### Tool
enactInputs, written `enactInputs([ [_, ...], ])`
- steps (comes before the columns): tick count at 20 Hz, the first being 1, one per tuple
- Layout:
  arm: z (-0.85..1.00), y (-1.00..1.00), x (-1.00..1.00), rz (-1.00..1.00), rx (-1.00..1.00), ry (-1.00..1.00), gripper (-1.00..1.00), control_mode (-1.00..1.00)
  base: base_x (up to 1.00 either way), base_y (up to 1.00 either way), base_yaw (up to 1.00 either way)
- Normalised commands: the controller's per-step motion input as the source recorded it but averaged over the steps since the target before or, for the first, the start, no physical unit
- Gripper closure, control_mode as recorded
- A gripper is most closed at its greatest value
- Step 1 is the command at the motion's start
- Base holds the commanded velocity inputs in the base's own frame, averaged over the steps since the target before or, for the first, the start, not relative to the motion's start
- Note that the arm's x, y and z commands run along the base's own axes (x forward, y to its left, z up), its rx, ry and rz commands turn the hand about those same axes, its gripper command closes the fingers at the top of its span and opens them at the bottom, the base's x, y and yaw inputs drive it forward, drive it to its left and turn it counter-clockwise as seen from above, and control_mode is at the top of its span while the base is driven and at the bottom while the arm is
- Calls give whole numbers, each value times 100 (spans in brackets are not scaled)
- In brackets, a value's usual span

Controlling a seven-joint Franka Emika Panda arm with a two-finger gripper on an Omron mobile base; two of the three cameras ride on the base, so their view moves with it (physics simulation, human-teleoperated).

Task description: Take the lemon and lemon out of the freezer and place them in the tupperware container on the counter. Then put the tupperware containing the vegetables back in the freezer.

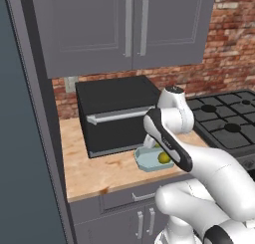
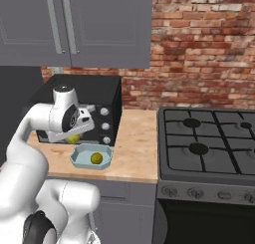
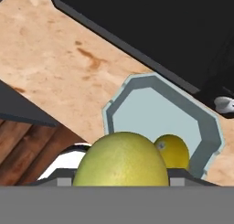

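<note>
My end effector point(image 3: 121, 182) is clamped on the duller lemon point(image 3: 121, 160) at the frame's bottom centre, above the tupperware container point(image 3: 208, 127) on the desk point(image 3: 50, 67); the brighter lemon point(image 3: 176, 151) lies inside it.

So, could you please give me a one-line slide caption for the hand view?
Tool carries a lemon above the tupperware container, where another lemon lies.

We see the near lemon point(image 3: 121, 160) cut off at the hand view's bottom, hiding part of the far lemon point(image 3: 174, 151); the tupperware container's point(image 1: 148, 161) right side is visible.
</note>
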Motion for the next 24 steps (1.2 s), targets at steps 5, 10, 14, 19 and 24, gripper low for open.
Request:
enactInputs([
  [5, -44, 0, 7, 0, 0, 5, 100, -100, 0, 0, 0],
  [10, -44, 0, 18, 0, 0, 0, 100, -100, 0, 0, 0],
  [14, -35, 0, 15, 0, 0, 0, 100, -100, 0, 0, 0],
  [19, -27, -1, 15, 0, 0, 0, 100, -100, 0, 0, 0],
  [24, -26, -6, 5, 0, 0, 1, 100, -100, 0, 0, 0],
])
